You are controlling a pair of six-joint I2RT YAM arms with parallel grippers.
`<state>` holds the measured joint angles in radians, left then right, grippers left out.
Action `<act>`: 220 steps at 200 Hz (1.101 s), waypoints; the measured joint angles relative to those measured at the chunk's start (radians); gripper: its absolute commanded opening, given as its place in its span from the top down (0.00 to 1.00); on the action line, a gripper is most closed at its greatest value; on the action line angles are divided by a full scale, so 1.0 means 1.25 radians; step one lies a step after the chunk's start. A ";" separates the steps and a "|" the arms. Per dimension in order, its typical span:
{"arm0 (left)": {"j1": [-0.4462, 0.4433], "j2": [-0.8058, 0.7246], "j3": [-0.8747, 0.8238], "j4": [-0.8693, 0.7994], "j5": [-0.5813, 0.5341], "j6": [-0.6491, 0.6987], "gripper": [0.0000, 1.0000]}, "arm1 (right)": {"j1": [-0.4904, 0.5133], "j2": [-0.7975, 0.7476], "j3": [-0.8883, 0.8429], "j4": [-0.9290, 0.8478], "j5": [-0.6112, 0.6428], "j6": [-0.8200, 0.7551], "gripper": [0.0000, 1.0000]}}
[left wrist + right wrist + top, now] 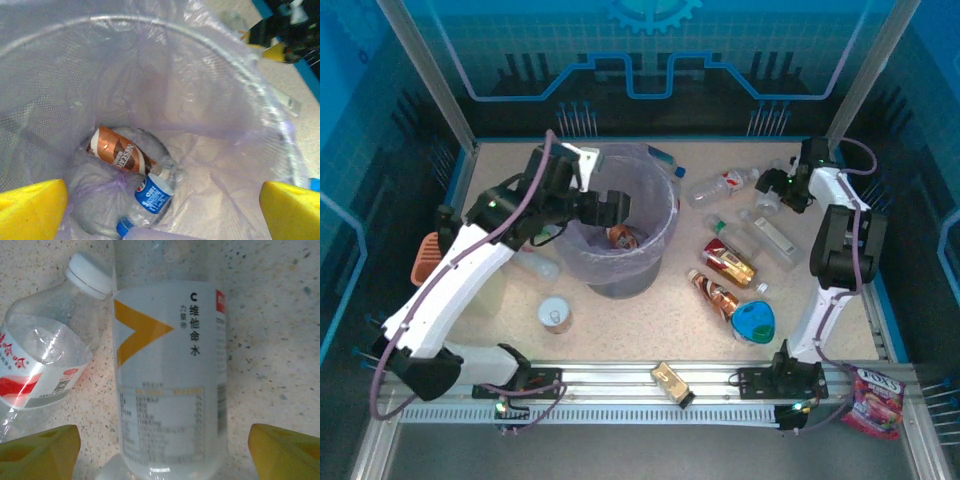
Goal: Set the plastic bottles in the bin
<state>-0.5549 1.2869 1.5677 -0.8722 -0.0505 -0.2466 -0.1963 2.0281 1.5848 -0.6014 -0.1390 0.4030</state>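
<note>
The bin (655, 245), lined with a clear bag, stands at mid-table. My left gripper (610, 208) hangs open over its mouth. Looking down into it from the left wrist, yellow fingertips (30, 210) frame a brown bottle (120, 152) and a blue-labelled clear bottle (152, 195) lying on the bottom. At the back right, my right gripper (777, 190) is low over the table. Its open jaws (162, 455) straddle a clear white-labelled bottle (170, 380) with a gap on each side. A red-labelled bottle (40, 370) lies beside it, its cap against that bottle.
Right of the bin lie the red-labelled bottle (720, 187), another clear bottle (765, 238) and two brown bottles (728, 262) (713, 293), with a blue dish (753, 322) nearer. A tin can (555, 315), a clear bottle (535, 265) and an orange basket (425, 255) sit left.
</note>
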 measured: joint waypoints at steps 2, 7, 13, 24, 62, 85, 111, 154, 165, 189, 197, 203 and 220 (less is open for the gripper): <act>0.000 -0.005 -0.002 0.002 0.003 -0.002 0.01 | 0.001 0.004 0.003 0.000 0.001 0.001 0.14; 0.000 -0.016 -0.005 0.008 0.006 -0.006 0.01 | 0.003 0.013 0.009 -0.001 0.001 0.003 0.15; 0.000 -0.030 -0.011 0.017 0.012 -0.009 0.01 | 0.005 0.024 0.016 0.000 0.003 0.003 0.16; 0.000 -0.048 -0.016 0.030 0.018 -0.011 0.01 | 0.009 0.044 0.027 -0.001 0.010 0.005 0.19; 0.000 -0.059 -0.016 0.050 0.023 -0.011 0.01 | 0.014 0.083 0.033 -0.002 0.031 0.013 0.32; 0.000 -0.054 -0.014 0.056 0.027 -0.010 0.01 | 0.014 0.083 0.037 -0.005 0.043 0.011 0.36; 0.000 -0.035 0.003 0.063 0.038 -0.011 0.01 | 0.013 0.082 0.037 -0.006 0.046 0.008 0.44; 0.000 -0.018 0.015 0.100 0.068 -0.011 0.01 | -0.003 0.056 0.032 -0.018 0.046 -0.004 0.48; 0.000 -0.014 0.015 0.112 0.079 -0.012 0.01 | -0.009 0.037 0.030 -0.025 0.045 -0.012 0.49; 0.019 0.002 0.016 0.146 0.135 -0.039 0.02 | -0.020 -0.027 0.019 -0.042 0.031 -0.025 0.52; 0.039 0.009 0.015 0.163 0.169 -0.063 0.03 | -0.022 -0.056 0.009 -0.045 0.016 -0.028 0.52; 0.057 0.016 0.013 0.182 0.194 -0.085 0.03 | -0.023 -0.082 0.001 -0.049 0.003 -0.031 0.52; 0.103 0.024 -0.007 0.248 0.248 -0.142 0.02 | -0.020 -0.159 -0.025 -0.059 -0.048 -0.037 0.56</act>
<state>-0.4255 1.3167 1.5585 -0.5617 0.2600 -0.4240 -0.2218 1.8290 1.5539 -0.6746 -0.1989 0.3569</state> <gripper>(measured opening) 0.972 0.622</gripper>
